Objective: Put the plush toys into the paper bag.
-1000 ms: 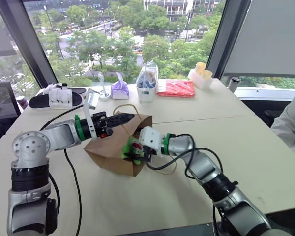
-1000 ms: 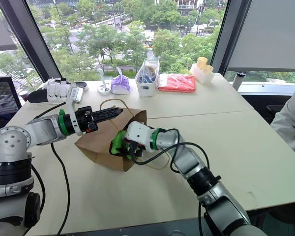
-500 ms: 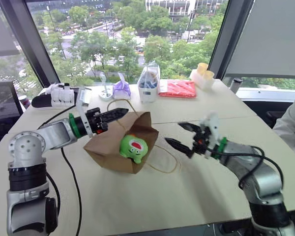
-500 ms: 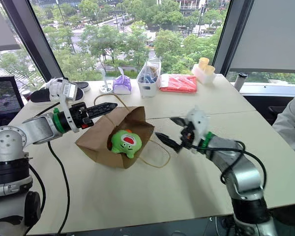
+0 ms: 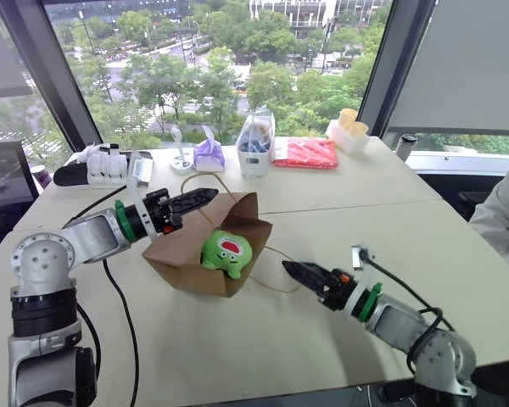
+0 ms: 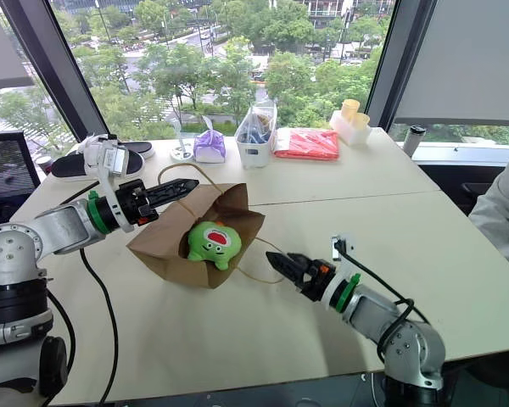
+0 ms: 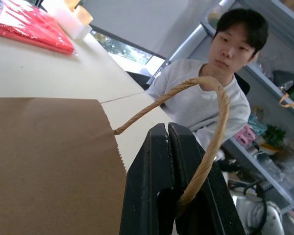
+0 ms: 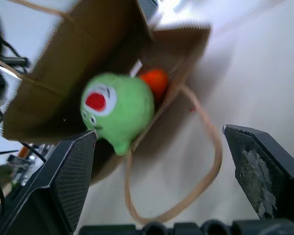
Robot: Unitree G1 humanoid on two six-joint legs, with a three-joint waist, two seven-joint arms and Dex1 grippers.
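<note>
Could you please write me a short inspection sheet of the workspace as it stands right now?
Surface: pale table, two tops joined.
Job's things: paper bag on its side; green toy in its mouth, orange toy behind it inside.
Clutter: purple bag, white bin, red packet along the window edge.
Hands: left hand shut on the bag handle; right hand open, empty.
Cables: black cable across the table.
Surroundings: windows, trees; person seated nearby.

A purple tied bag (image 5: 207,155), white bin (image 5: 254,146) and red packet (image 5: 304,153) line the table's (image 5: 458,254) far edge.
</note>
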